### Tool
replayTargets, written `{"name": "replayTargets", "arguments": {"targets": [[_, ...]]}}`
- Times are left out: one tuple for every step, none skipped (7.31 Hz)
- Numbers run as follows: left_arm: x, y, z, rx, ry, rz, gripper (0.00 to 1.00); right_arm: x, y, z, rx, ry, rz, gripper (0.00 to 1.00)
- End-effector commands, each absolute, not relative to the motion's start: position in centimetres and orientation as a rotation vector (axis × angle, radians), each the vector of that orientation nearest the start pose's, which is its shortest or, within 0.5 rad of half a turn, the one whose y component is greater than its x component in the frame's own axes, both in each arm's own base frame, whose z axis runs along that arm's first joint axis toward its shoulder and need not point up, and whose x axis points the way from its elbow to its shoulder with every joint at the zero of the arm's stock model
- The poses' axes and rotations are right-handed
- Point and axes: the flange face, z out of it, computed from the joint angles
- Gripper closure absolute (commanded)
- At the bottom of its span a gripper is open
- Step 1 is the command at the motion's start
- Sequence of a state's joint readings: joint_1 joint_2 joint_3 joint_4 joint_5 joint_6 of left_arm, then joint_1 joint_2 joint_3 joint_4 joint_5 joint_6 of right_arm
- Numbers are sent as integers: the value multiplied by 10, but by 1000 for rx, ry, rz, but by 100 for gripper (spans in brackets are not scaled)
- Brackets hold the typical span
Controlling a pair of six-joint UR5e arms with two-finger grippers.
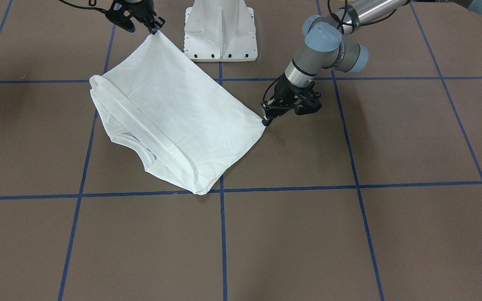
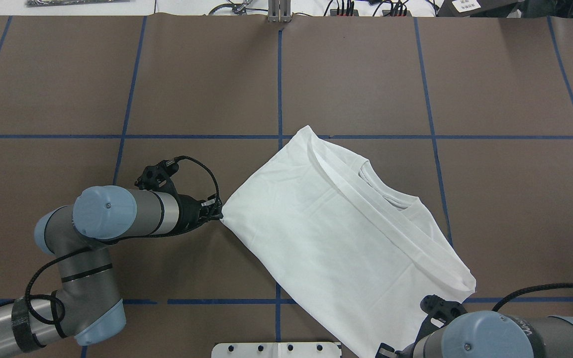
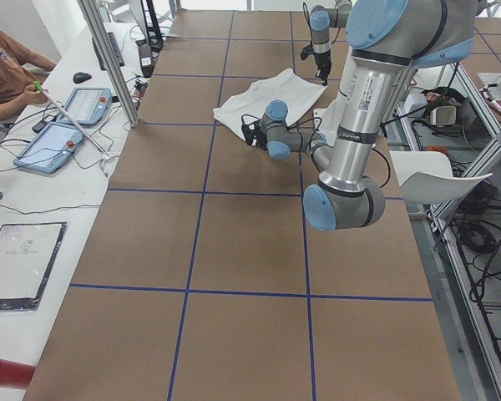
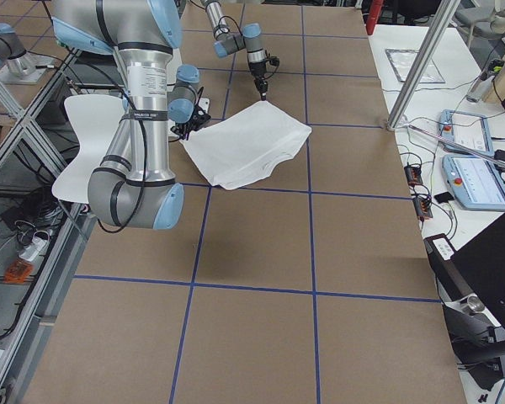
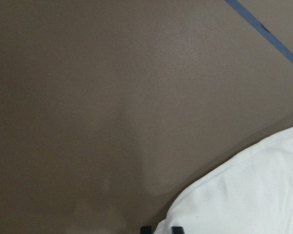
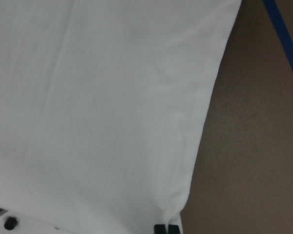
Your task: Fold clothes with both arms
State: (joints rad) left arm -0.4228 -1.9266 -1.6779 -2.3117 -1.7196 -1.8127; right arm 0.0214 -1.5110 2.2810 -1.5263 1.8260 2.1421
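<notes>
The white T-shirt [image 1: 174, 113] lies mostly flat on the brown table, plain side up, with its sleeves folded across the chest. Its ribbed collar [image 2: 388, 194] points away from the robot. No black text shows. My left gripper [image 2: 219, 215] is shut on one hem corner, low over the table; it also shows in the front view [image 1: 266, 121] and the left wrist view [image 5: 161, 229]. My right gripper [image 1: 155, 30] is shut on the other hem corner, close to the robot's base, and lifts it slightly. In the right wrist view [image 6: 166, 228] the cloth [image 6: 97, 107] fills most of the frame.
The white pedestal base [image 1: 220, 29] stands just behind the shirt's hem. Blue tape lines [image 2: 279, 74] grid the table. An operators' desk with tablets [image 3: 58, 125] and an aluminium post [image 3: 108, 58] runs along the table's far side.
</notes>
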Motion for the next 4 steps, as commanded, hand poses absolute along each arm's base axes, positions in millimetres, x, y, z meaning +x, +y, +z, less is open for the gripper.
{"name": "replayTargets", "arguments": {"targets": [[516, -375, 329, 0, 1221, -494, 100, -444, -116, 307, -460, -718, 457, 100], [508, -390, 331, 27, 1216, -503, 100, -444, -116, 307, -460, -718, 457, 99], [501, -404, 331, 68, 1211, -487, 100, -444, -117, 306, -453, -724, 463, 2], [500, -423, 333, 94, 1198, -494, 100, -444, -121, 307, -449, -724, 469, 0]]}}
